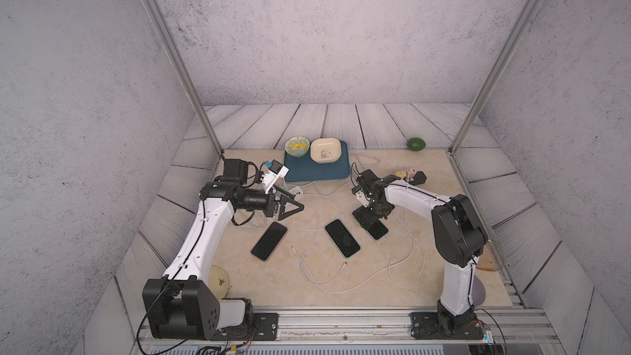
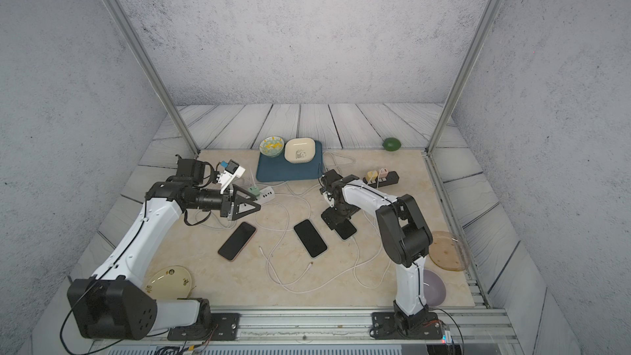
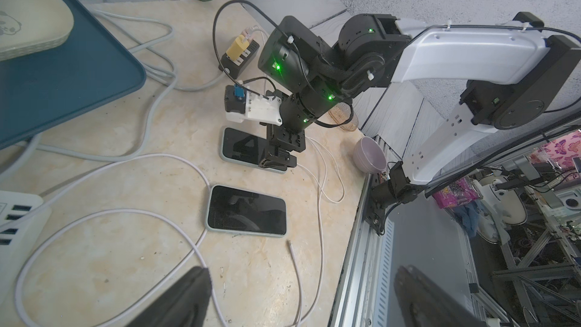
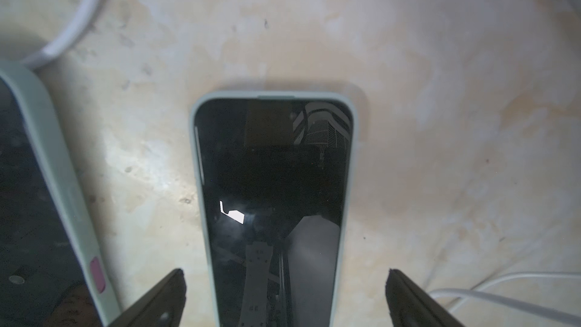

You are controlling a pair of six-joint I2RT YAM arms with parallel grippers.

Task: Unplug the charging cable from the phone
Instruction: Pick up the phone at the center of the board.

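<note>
1. The right arm's jaws stand wide apart and hold nothing. Their fingers [image 4: 408, 300] show at the bottom of the right wrist view, one on each side of the phone [image 4: 273, 184], and apparently clear of its pale case.
2. The phone lies flat, screen up, on the counter [image 1: 392, 288], right of centre in both top views.
3. The charging cable [image 4: 490, 298] curls away at lower right. Its plug is hidden under the wrist, so I judge it seated but cannot confirm that.
4. Take the plug body, not the cord, and pull straight along the phone's length. A slanted tug would likely drag the phone.
5. The left arm's jaws, also wide apart and empty, hover by the white power strip [image 3: 19, 221], left of centre. They could pin the phone if it slides.
</note>
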